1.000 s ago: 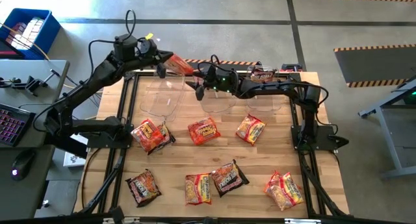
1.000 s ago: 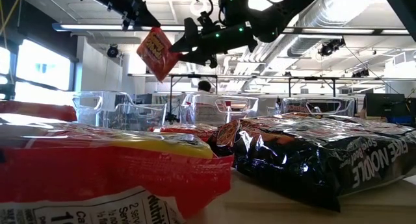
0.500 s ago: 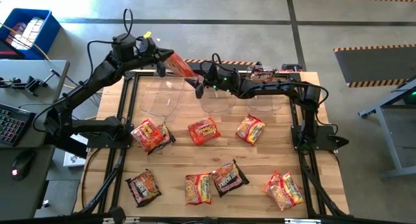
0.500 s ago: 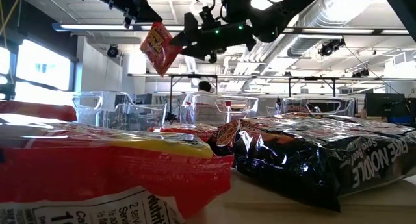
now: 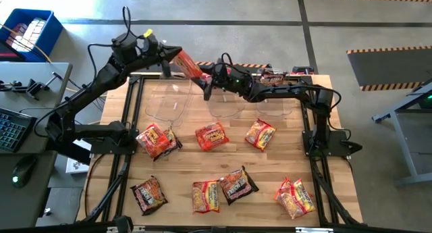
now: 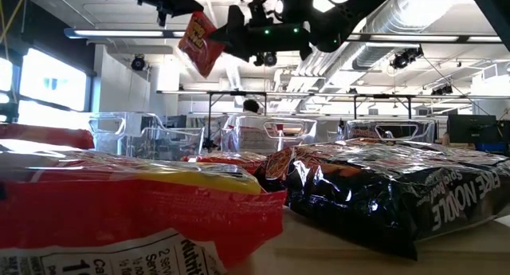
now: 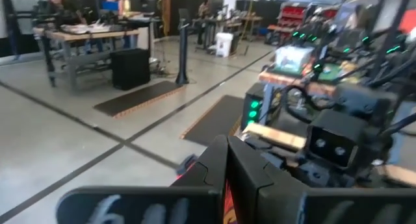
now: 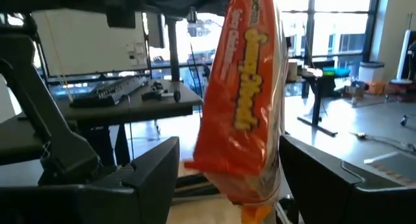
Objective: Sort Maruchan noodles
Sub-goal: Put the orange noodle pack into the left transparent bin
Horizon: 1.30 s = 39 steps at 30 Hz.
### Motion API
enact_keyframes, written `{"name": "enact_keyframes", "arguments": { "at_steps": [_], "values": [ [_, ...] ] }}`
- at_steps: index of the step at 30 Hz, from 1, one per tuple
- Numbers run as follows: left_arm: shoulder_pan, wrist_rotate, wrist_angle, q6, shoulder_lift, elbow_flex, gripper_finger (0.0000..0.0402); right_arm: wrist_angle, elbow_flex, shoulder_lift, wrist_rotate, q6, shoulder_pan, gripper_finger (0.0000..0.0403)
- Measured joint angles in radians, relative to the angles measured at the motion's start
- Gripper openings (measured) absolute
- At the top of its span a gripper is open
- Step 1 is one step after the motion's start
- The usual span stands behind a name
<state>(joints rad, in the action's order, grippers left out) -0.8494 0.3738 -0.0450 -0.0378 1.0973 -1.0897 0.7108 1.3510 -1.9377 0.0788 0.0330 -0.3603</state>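
Handover looks underway above the far bins [image 5: 226, 106]: left end effector [image 5: 169, 57] is clamped on an orange noodle packet [image 5: 190, 65], raised high off the desk [image 5: 270, 165]. Packet's long axis slants toward the right end effector [image 5: 206, 81], whose fingers are spread wide either side of its free end, not yet gripping.

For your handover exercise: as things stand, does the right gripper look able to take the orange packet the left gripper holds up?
Probably yes. The orange packet hangs from the shut left gripper, between the open right gripper's fingers; nothing blocks it.
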Motion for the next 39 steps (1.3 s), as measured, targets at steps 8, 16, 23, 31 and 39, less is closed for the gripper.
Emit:
{"name": "enact_keyframes", "arguments": {
  "at_steps": [8,16,23,31,39],
  "values": [
    [0.002,0.010,0.091,-0.051,0.000,0.000,0.0000,0.029,0.000,0.000,0.001,-0.038,0.000,0.0250],
    [0.007,0.065,0.180,-0.124,0.000,0.000,0.0000,0.132,0.000,0.000,-0.007,-0.043,0.000,0.0250],
    [0.039,0.065,0.179,-0.118,0.000,-0.001,0.0000,0.141,0.034,0.000,0.009,-0.061,0.000,0.0239],
    [0.044,0.062,0.189,-0.112,0.000,-0.001,0.0000,0.109,0.048,0.000,0.010,-0.094,0.000,0.0173],
    [0.000,0.054,0.107,0.057,-0.031,-0.001,0.0027,0.020,0.048,0.000,0.010,-0.123,-0.006,0.0121]
  ]
}}
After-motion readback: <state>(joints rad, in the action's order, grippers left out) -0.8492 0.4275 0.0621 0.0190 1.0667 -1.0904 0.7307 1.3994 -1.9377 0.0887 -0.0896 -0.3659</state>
